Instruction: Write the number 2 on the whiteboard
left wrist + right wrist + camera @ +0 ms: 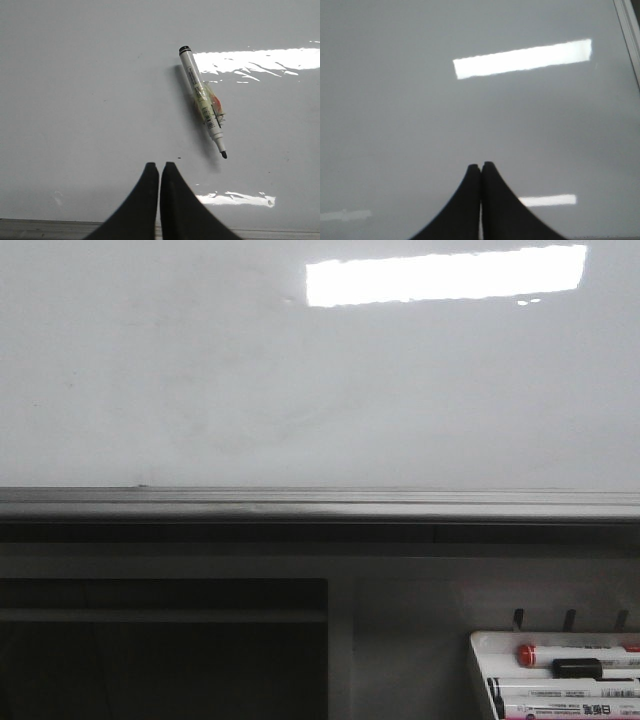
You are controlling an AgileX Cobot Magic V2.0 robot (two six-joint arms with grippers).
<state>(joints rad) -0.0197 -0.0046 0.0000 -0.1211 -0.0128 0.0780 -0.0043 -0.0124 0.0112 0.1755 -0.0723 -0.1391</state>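
Observation:
The whiteboard [300, 390] fills the upper front view, glossy white-grey with faint smudges and a bright light reflection [445, 275]. Its grey metal ledge [320, 502] runs below it. No number 2 shows on it. Neither gripper shows in the front view. In the left wrist view my left gripper [159, 165] is shut and empty over a glossy white surface [75, 100]. An uncapped black-tipped marker [201, 100] lies there, beyond and beside the fingertips. A tiny black dot [179, 158] sits near the tips. My right gripper [480, 165] is shut and empty over a similar glossy surface [395, 100].
A small white marker tray [480, 650] at the lower right of the front view holds several markers [575, 655], one with a red cap. A dark open shelf [160, 660] lies below the ledge at the left. A grey edge [630, 30] borders the surface in the right wrist view.

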